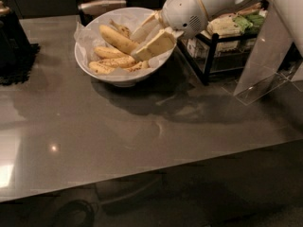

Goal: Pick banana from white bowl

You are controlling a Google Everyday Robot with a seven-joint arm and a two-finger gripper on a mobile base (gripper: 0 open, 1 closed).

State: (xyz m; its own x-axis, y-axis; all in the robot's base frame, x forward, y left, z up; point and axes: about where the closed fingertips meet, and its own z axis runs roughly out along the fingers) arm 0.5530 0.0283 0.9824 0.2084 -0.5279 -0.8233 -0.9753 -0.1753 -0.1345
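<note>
The step in hand is lifting the long, curved yellow banana with brown speckles (117, 39) off the top of the pile in the wide, glossy white bowl (124, 78). The bowl stands near the far edge of the smooth grey desk (142, 141), about midway along it.

To do it well, the grip should stay across the banana's thickness rather than along its curve. It should be just firm enough to carry the soft fruit without bruising it. The shorter, browner-spotted bananas (112, 62) lie just beneath it. The crinkled whitish paper lining (83, 34) stands up along the rim. Both are best kept out of the grip, so a straight upward lift looks safer than a drag over the rim. The black wire rack of packaged snacks (212, 51), at the far right corner of the desk, stands close beside the arm and calls for some care on the way out.

The robot's cream-coloured two-finger gripper (138, 45) reaches into the bowl from its right side, tilted down toward the fruit. Its jaws are closed, one above and one below the banana's right-hand end, which lies between them. Both press on the skin. They hold the banana, and it is rising off the pile.
</note>
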